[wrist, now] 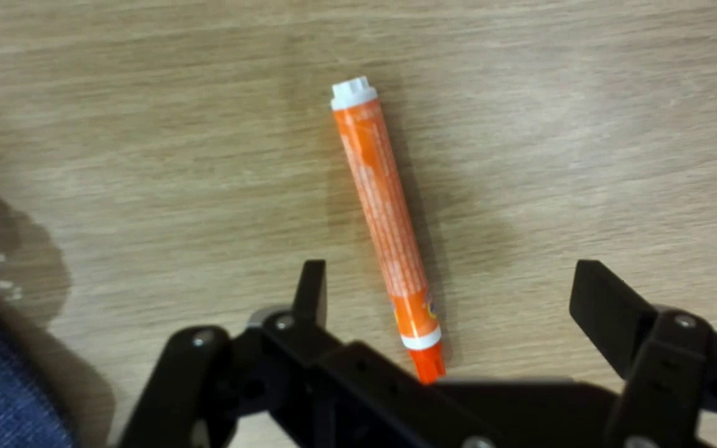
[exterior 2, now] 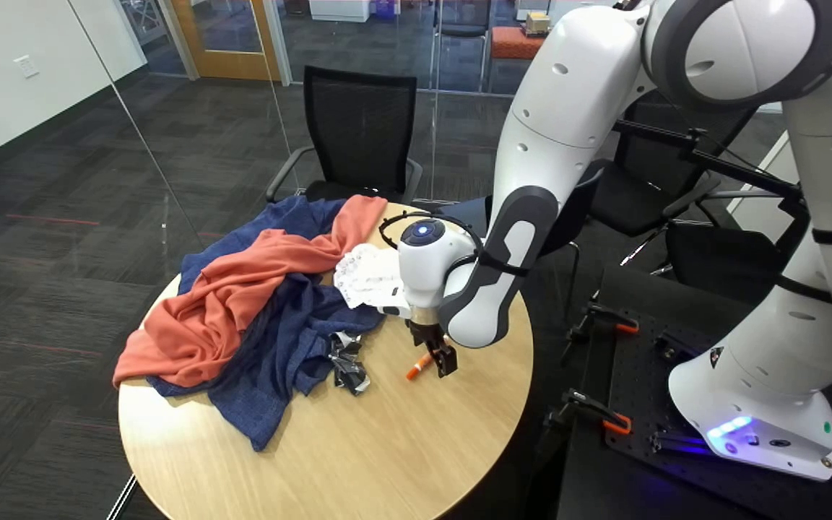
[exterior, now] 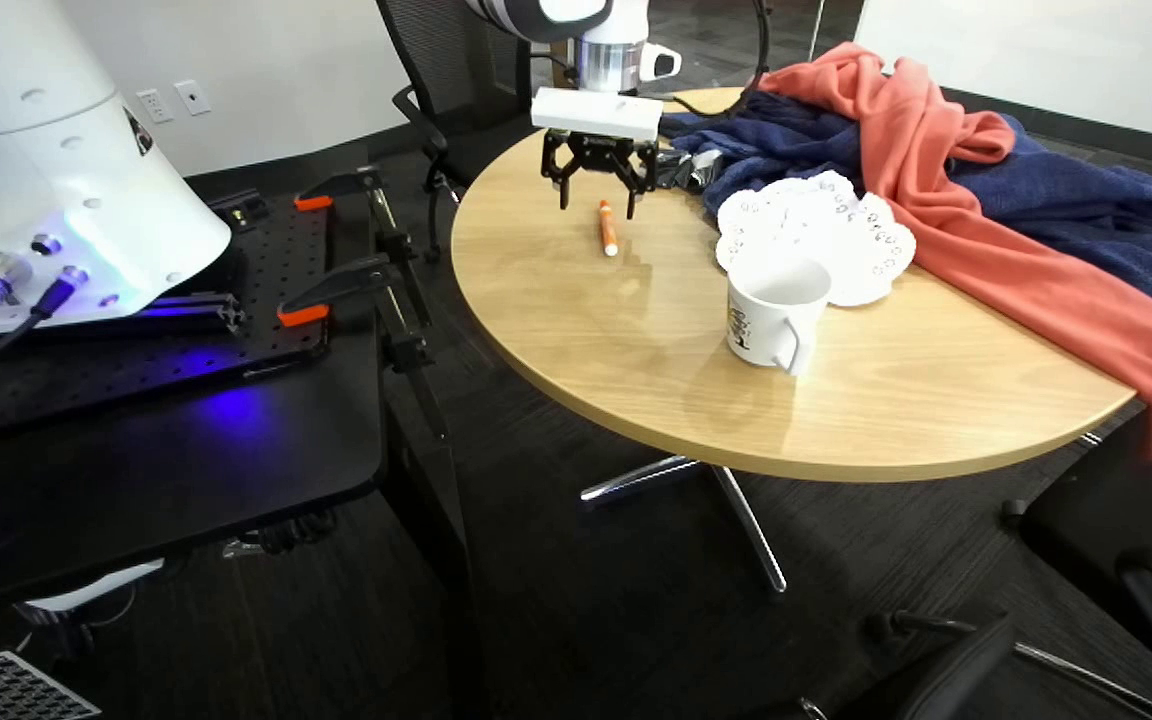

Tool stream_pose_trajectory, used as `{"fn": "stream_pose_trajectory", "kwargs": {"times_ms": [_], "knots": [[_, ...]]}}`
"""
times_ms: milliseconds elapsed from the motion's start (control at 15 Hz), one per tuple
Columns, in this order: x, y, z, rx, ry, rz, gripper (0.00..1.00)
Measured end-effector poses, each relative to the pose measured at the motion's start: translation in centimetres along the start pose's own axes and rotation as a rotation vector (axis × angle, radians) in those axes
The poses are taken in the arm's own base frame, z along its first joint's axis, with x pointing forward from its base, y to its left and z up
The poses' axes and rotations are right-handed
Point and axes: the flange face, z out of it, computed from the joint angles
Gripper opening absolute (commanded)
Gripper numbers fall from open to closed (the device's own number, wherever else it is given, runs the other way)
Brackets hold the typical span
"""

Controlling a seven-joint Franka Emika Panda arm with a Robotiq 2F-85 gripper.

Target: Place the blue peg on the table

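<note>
The round, pale tabletop [exterior: 586, 330] stands near the black bench [exterior: 136, 460] that carries the arm [exterior 2: 539, 159]. The pincer [wrist: 449, 270] hangs above the tabletop, fingers [wrist: 607, 311] pointing down and spread wide. The spot beneath is taken up by an orange marker [wrist: 383, 205], lying flat; in the wrist view it shows between the two fingers, white end away from the pincer, cap close to the pincer's body. Other items crowd one side of the tabletop. A blue cloth [exterior 2: 300, 325] lies bunched there, a coral cloth [exterior: 976, 245] draped across it and hanging past the edge in an exterior view. A crumpled black-and-silver wrapper [exterior 2: 349, 370] lies against the blue cloth, between it and the marker. A white doily [exterior: 826, 235] is spread by the cloths. A white mug [exterior: 766, 315] stands upright at the doily's rim; whether the two touch cannot be told. A chair [exterior 2: 358, 130] stands near the tabletop, beyond the cloths in an exterior view.
</note>
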Motion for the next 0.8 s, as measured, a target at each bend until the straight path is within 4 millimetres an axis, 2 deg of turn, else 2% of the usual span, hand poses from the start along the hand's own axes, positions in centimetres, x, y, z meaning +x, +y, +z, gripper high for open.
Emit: {"fn": "stream_pose_trajectory", "kwargs": {"times_ms": [67, 133, 200, 333, 800], "knots": [[0.00, 0.04, 0.14, 0.001, 0.000, 0.001, 1.00], [-0.01, 0.07, 0.26, 0.002, -0.001, 0.001, 0.93], [-0.02, 0.09, 0.35, 0.003, -0.001, 0.002, 0.72], [0.01, 0.14, 0.55, 0.005, -0.002, 0.002, 0.68], [-0.02, 0.15, 1.12, 0.012, -0.004, 0.004, 0.13]]}}
